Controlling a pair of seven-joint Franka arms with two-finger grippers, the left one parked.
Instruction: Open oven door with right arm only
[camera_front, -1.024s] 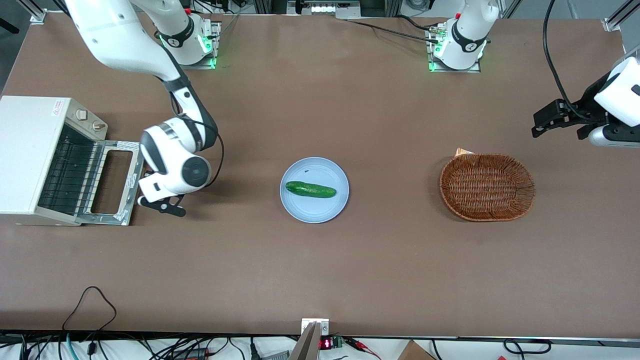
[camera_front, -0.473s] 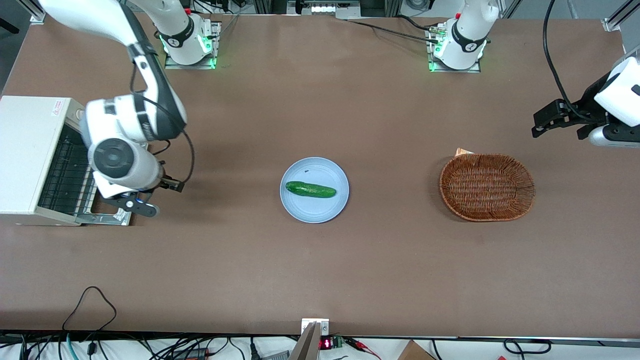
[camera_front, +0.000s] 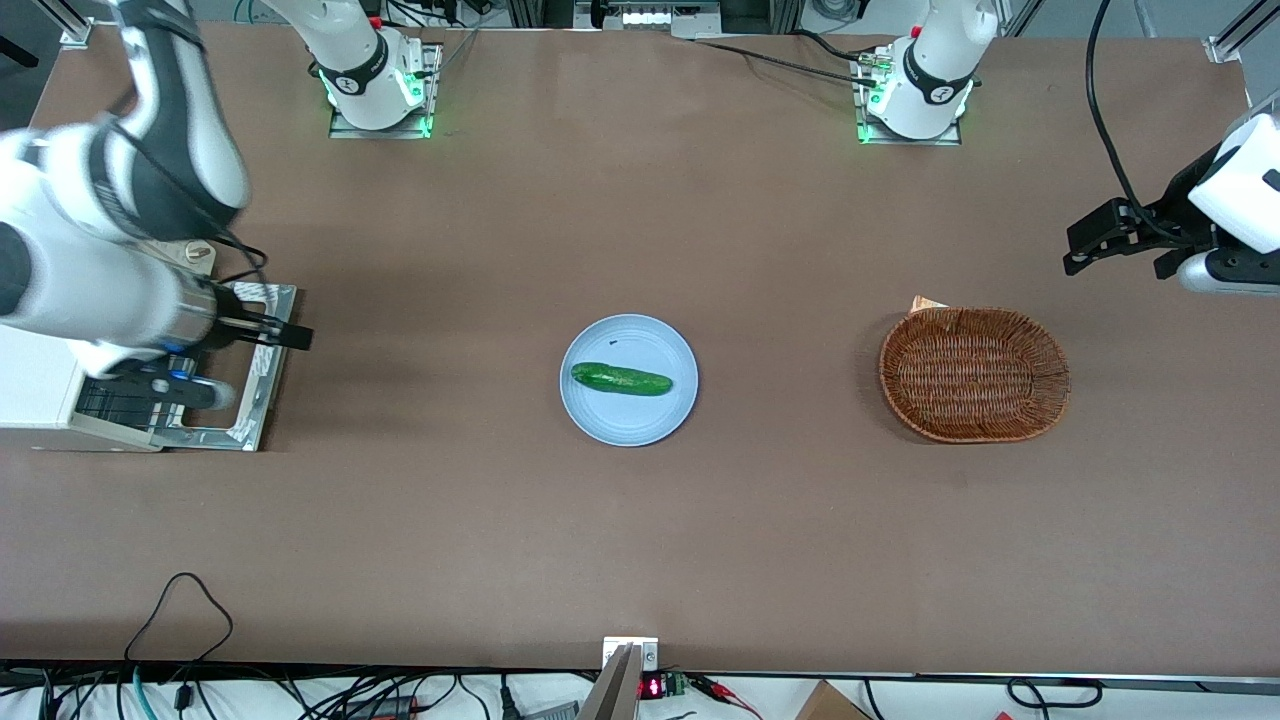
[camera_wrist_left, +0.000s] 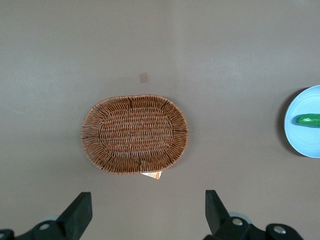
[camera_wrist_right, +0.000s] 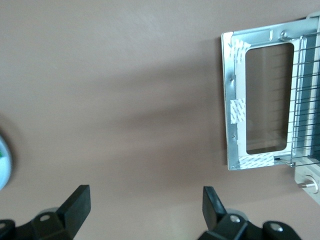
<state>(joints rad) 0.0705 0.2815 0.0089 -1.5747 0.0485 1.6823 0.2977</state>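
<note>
White right arm (camera_front: 95, 290), black shell parts, silver cuff, black gripper (camera_wrist_right: 145, 212).

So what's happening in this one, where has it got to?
The oven door already lies folded down flat on the table, with the wire rack showing inside. The right arm is raised above the oven door, its gripper open, holding nothing and clear of the door. Toward the middle of the table a cucumber lies on a blue plate, and a wicker basket sits toward the parked arm's end.

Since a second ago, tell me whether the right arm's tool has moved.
Yes. The tool, open, has risen and turned above the oven door's free edge.
</note>
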